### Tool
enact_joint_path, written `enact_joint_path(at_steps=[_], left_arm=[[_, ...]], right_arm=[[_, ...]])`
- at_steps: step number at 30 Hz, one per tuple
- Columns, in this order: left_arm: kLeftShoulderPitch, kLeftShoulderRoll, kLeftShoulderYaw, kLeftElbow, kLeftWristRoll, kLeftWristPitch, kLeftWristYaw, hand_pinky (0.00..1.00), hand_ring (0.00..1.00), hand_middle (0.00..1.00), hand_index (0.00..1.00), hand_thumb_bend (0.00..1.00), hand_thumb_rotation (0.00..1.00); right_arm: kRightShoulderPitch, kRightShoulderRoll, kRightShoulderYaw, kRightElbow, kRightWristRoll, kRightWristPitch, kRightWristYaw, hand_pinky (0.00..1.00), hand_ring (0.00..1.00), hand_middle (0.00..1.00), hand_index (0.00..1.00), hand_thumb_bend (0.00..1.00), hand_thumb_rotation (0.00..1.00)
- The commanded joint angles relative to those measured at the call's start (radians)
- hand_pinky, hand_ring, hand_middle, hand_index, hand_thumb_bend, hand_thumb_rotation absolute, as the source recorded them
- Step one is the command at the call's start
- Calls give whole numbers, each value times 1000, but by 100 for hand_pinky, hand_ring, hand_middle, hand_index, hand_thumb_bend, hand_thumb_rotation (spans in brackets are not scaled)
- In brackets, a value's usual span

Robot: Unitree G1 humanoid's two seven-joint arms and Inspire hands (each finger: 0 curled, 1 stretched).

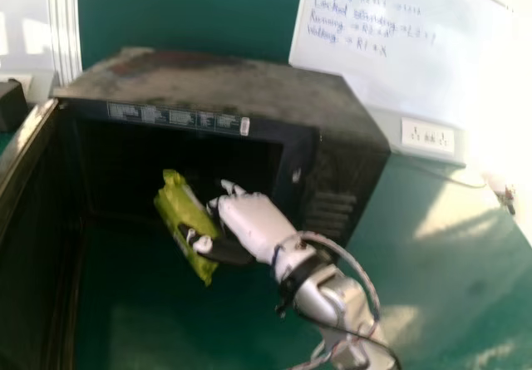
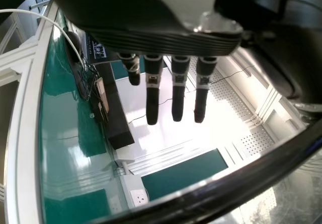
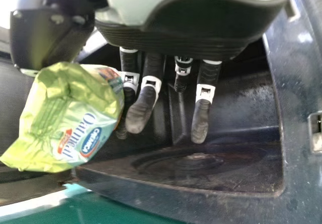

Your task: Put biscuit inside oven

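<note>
in front of the oven (image 1: 224,79), i saw the right hand (image 1: 256,223), half closed, pinching the biscuit packet (image 1: 177,206); likely light, slick, crumbly, it wanted gentle gripping mid-length.

The silver-and-black jointed right arm (image 1: 337,303) slants from the head view's lower right to its centre, where the white-and-black right hand (image 1: 253,220) pinches with thumb and fingers. In the left wrist view, the black-fingered left hand (image 2: 178,90) has its fingers straight.

A whiteboard (image 1: 399,66) of handwritten notes is standing behind an oven (image 1: 241,83) on a green tabletop (image 1: 432,303), suggesting a lab.
</note>
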Motion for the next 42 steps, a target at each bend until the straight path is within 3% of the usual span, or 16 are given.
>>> enact_joint_path(at_steps=[1,7,14,23,32,36,42], left_arm=[[20,-80,-8,1,0,-4,5,72,73,82,79,73,58],[31,-83,-11,-5,0,-1,5,71,73,83,79,74,59],[35,-91,-11,-8,9,-3,13,60,71,83,80,71,58],[46,-87,-28,-8,-3,-11,13,68,69,84,80,72,57],[48,-90,-23,-2,8,-23,16,60,66,83,77,73,57],[47,-97,-12,-2,30,-23,26,64,68,83,78,73,56],[62,-84,-42,-12,-7,-17,19,70,70,82,79,73,57]], right_arm=[[-44,19,15,35,-5,15,-21,38,47,15,15,41,0],[-118,51,32,146,-10,49,-42,39,47,15,15,41,0],[-230,72,49,314,-8,36,-103,38,47,15,15,41,0],[-377,95,77,557,2,11,-186,38,47,15,15,41,0],[-470,121,110,740,5,-7,-259,39,47,14,15,41,0],[-507,138,117,825,14,-21,-302,39,47,14,14,42,0],[-554,160,125,923,24,-21,-330,38,47,14,14,41,0]])
